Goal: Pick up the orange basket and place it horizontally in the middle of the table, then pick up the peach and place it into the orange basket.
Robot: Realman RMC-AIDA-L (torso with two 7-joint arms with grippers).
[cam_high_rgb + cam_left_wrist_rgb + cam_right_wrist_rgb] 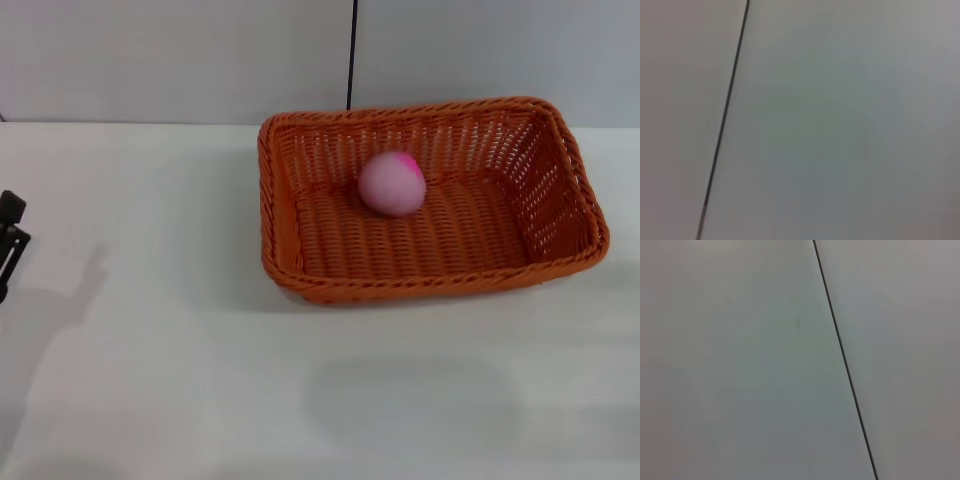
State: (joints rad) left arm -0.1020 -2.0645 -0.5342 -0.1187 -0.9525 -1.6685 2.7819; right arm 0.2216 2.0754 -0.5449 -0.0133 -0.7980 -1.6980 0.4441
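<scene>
The orange basket [430, 270] lies flat on the white table [180, 380], its long side across my view, slightly right of centre and toward the back. The peach [392, 184] rests inside the basket on its woven floor, near the far side, pink with a magenta spot on top. At the far left edge of the head view a black part of my left gripper [10, 245] shows, well away from the basket. My right gripper is out of view. Both wrist views show only a plain grey wall with a thin dark seam.
A grey wall with a vertical dark seam [352, 55] stands behind the table's far edge. Bare white tabletop spreads left of the basket and in front of it.
</scene>
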